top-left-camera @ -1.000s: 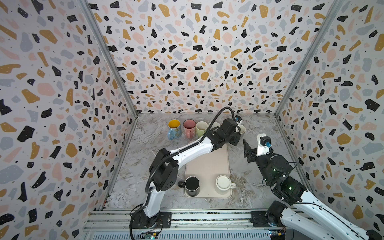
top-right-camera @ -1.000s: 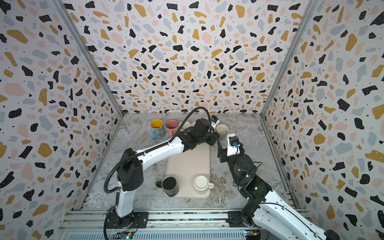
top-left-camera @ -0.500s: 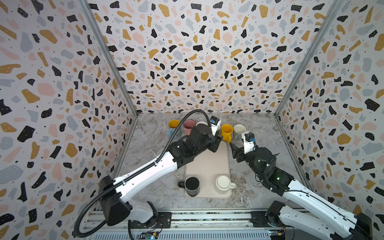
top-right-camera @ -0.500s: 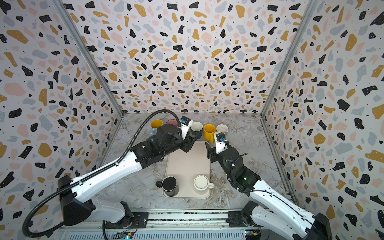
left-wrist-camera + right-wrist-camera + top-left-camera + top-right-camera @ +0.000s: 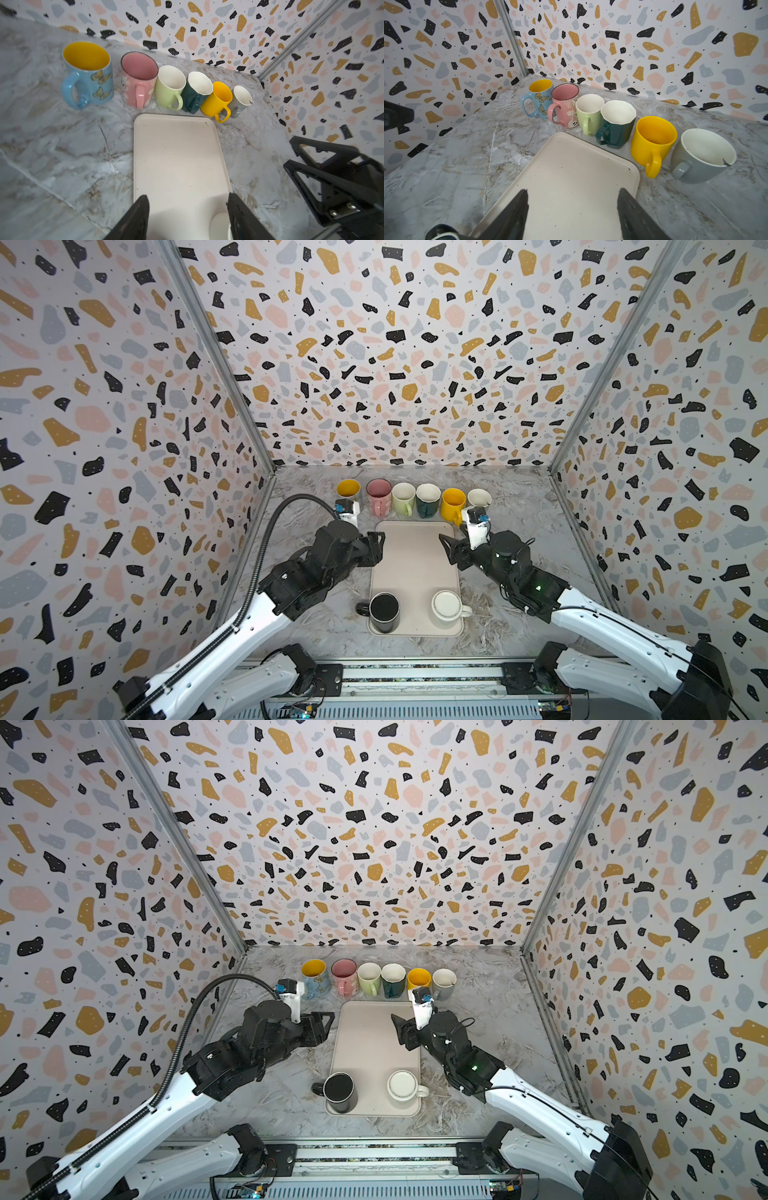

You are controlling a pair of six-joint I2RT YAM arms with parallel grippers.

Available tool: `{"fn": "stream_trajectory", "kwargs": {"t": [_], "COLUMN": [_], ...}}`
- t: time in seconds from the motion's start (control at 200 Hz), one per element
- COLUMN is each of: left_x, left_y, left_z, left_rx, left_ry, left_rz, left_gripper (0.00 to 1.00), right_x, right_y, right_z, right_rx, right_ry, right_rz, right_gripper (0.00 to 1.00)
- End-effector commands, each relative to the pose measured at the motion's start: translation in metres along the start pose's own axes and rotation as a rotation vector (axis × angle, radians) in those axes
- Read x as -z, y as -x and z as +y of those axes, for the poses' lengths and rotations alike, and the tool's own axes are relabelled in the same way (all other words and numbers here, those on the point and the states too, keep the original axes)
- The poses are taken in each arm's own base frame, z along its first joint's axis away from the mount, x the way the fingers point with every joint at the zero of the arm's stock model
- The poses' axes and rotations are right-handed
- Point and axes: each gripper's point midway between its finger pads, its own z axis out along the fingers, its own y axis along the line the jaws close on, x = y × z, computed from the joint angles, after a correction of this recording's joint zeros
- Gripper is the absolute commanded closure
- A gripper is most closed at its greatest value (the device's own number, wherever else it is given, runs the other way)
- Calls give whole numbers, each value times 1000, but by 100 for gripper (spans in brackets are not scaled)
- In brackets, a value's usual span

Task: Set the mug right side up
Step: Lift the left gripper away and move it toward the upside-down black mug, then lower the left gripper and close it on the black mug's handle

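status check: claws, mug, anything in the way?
Left claw open, empty. Right claw open, empty. White mug looks bottom-up on tray, near end, untouched. Black mug beside it, apart; nothing else close.

The walls are white with black, ochre, pink and grey flecks. The table is grey marble and the tray is cream. The blue mug bears butterflies and is yellow inside. Beside it are a pink mug, lime mug, teal mug, yellow mug and grey mug. There is also a black mug and a white mug.

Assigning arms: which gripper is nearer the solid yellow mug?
Right. The right gripper sits over the rectangular beige tray's right edge, just in front of the solid yellow mug; the left gripper is across the tray at its left edge.
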Motion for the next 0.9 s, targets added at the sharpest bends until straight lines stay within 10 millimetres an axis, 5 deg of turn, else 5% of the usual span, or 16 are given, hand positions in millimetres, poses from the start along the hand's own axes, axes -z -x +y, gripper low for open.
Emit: {"fn": "stream_trajectory", "kwargs": {"t": [0.0, 0.18, 0.375, 0.896], "left_x": [19, 26, 11, -17], "left_y": [6, -7, -52, -134], "left_z": [8, 25, 38, 66], "left_rx": [276, 589, 884, 1181], "left_ry": [-38, -54, -25, 197], "left_rz": [-32, -20, 108, 368], "left_gripper": [39, 43, 51, 51], "right_x": [2, 0, 0, -13], "right_y": [20, 13, 7, -2], "right_z": [17, 27, 25, 17], "right_rx": [-20, -26, -31, -20], "right_ry": [53, 76, 60, -2], "right_rz": [-24, 0, 19, 57], "right_gripper": [31, 31, 31, 30]}}
